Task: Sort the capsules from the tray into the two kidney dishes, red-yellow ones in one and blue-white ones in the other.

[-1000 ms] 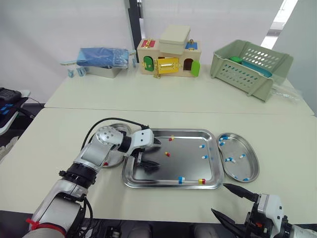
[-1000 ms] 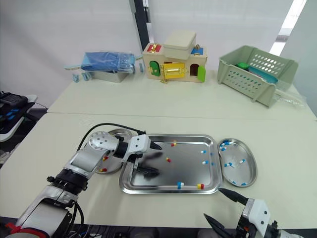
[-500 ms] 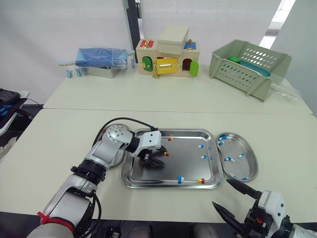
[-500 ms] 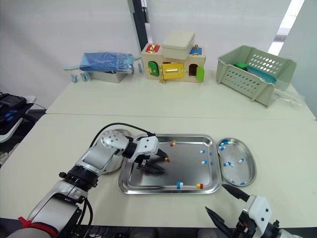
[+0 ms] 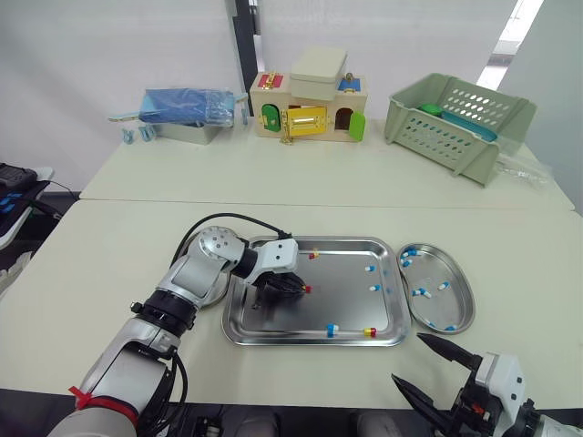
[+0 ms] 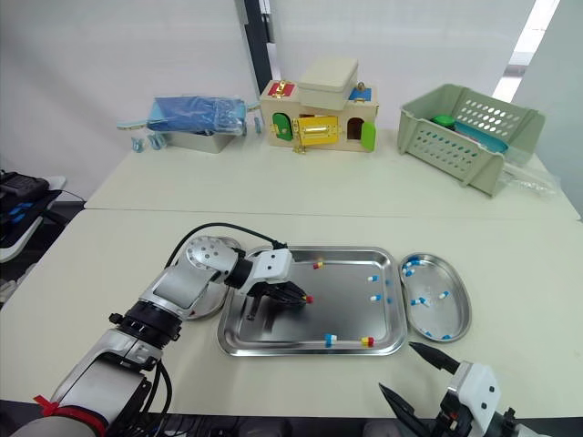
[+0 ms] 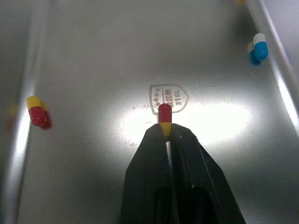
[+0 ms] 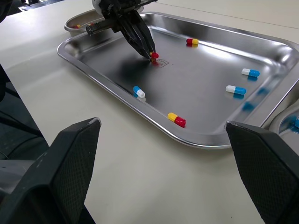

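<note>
The steel tray [image 5: 314, 341] lies in the middle of the near table. My left gripper [image 5: 298, 289] reaches into it from the left and is shut on a red-yellow capsule [image 7: 164, 113], pinching its yellow end at the tray floor. Loose in the tray are two more red-yellow capsules [image 5: 313, 255] [image 5: 370, 331] and blue-white ones [image 5: 333, 330] [image 5: 373, 288]. The right kidney dish [image 5: 458, 273] holds several blue-white capsules. The left kidney dish [image 8: 79, 21] sits largely behind my left arm and holds a red-yellow capsule. My right gripper [image 5: 424, 369] hangs open near the table's front edge, right of the tray.
On the far table stand a wooden latch-box toy [image 5: 310, 105], a green plastic basket [image 5: 460, 114] at the right, and a metal tin with a blue pack [image 5: 187, 114] at the left. A seam runs between the two tables.
My left gripper moved right to the tray's middle and closed from wide open onto the red-yellow capsule. The right gripper stayed open and in place.
</note>
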